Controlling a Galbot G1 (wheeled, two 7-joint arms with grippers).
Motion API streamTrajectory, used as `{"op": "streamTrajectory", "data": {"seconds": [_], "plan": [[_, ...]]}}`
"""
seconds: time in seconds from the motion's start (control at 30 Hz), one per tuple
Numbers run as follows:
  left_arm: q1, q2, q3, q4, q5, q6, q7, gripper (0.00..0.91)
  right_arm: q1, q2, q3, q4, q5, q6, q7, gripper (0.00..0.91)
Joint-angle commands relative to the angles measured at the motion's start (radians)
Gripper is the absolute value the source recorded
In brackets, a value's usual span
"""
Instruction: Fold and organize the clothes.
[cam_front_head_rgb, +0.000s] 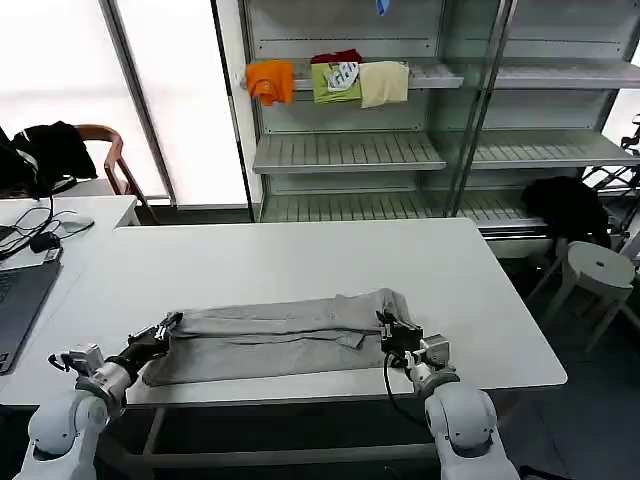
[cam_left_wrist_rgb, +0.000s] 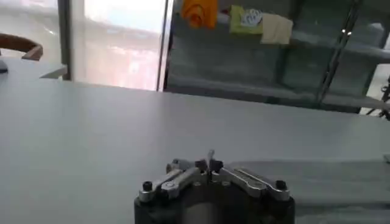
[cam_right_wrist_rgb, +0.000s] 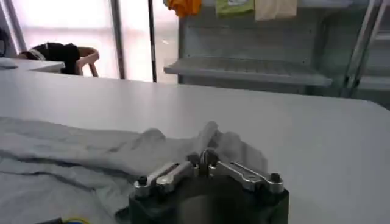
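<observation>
Grey shirt (cam_front_head_rgb: 270, 338) lies stretched in a long band along the near edge of the white bench (cam_front_head_rgb: 300, 260), folded lengthwise so a narrower upper layer sits on a wider lower one; its ends reach toward the two arms and a few creases run along it. Left end effector (cam_front_head_rgb: 165, 325) sits at the shirt's left end, close to the near left corner of the bench, fingers pinched together on the cloth edge; in the left wrist view the left end effector (cam_left_wrist_rgb: 210, 163) has its fingertips closed to a point with a thin sliver of fabric between them, and the shirt (cam_left_wrist_rgb: 317, 179) trails off flat beside it. Right end effector (cam_front_head_rgb: 385, 322) is at the shirt's right end, near the near edge, where the fabric bunches into a small raised hump; the right wrist view shows the right end effector (cam_right_wrist_rgb: 204, 159) clenched on that gathered fold, the shirt (cam_right_wrist_rgb: 79, 152) spreading away across the bench (cam_right_wrist_rgb: 292, 122) in soft ridges. Both arms come in low from the near side. Behind the bench stands a metal shelf unit (cam_front_head_rgb: 350, 150) with orange, green and cream folded garments (cam_front_head_rgb: 330, 80) on its upper shelf. A laptop (cam_front_head_rgb: 15, 300) and cables rest on a second bench at the left, a chair with a dark garment (cam_front_head_rgb: 50, 150) behind it, and a white stool (cam_front_head_rgb: 595, 270) at the right.
</observation>
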Motion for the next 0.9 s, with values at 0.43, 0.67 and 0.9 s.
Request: {"op": "streamTrajectory", "data": {"seconds": [0.43,0.67,0.9], "plan": [[0.062,-0.117,0.004,-0.088,0.109,-0.068,-0.355,0.907,0.088,-0.023,0.179,0.114,0.203,0.010,0.073,0.907],[0.089,-0.149,0.035,-0.119,0.167,-0.075,-0.380,0.907,0.121,-0.023,0.174,0.116,0.207,0.001,0.078,0.907],[0.102,-0.153,0.045,-0.119,0.194,-0.070,-0.376,0.766,0.123,-0.024,0.170,0.106,0.208,0.002,0.084,0.907]]}}
